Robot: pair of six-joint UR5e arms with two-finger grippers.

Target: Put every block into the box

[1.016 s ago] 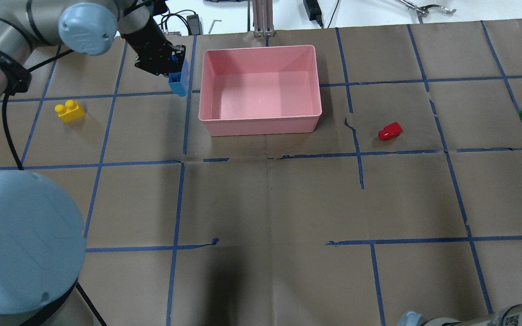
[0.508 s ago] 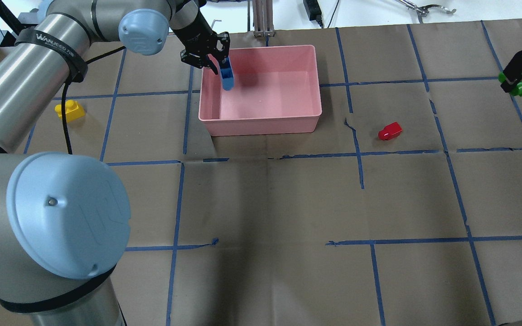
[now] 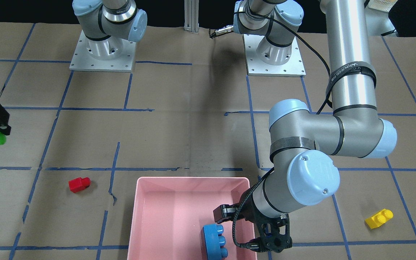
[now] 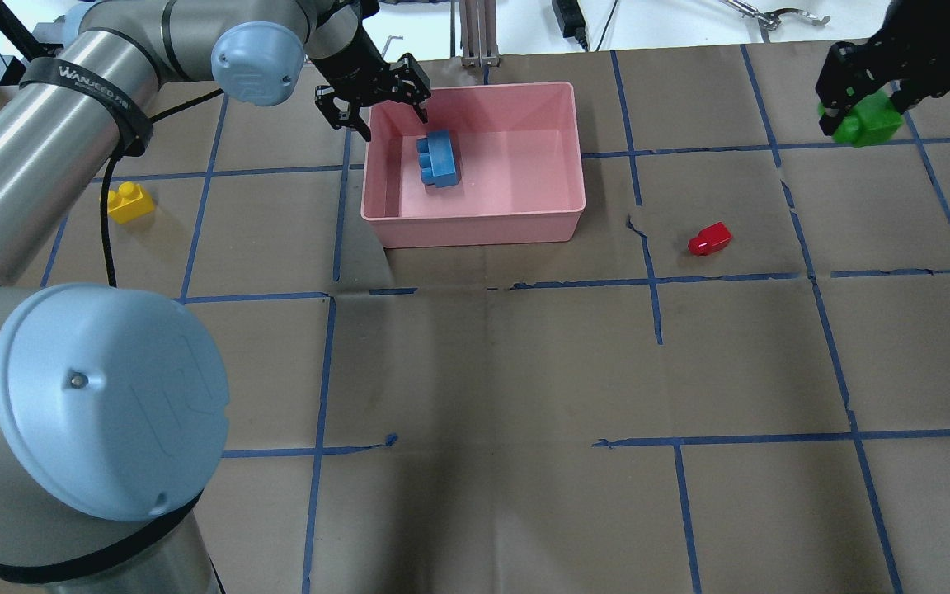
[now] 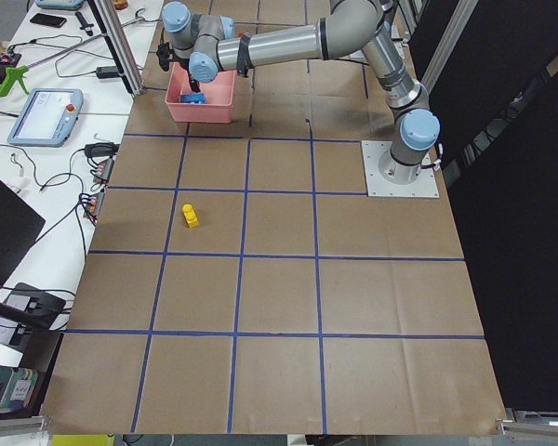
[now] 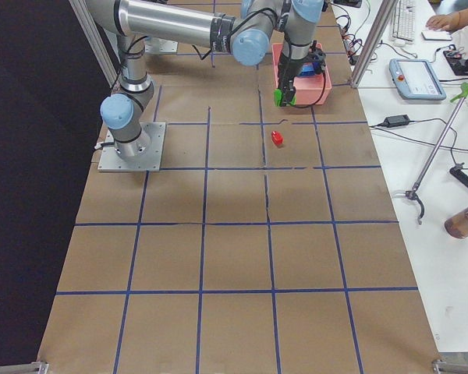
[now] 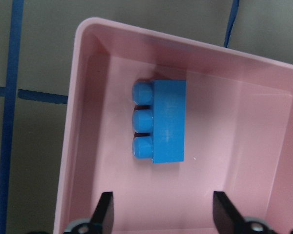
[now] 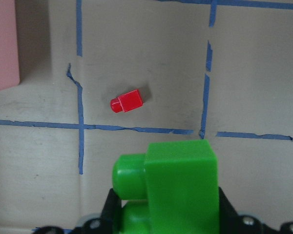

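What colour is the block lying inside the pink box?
The block is blue, clearest in the left wrist view.

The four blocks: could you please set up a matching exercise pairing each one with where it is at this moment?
Things:
1. blue block
2. green block
3. red block
4. yellow block

Places:
A. on the table, on the robot's left of the box
B. held in the right gripper, above the table
C. lying inside the box
D. on the table, on the robot's right of the box

Pairs: 1-C, 2-B, 3-D, 4-A
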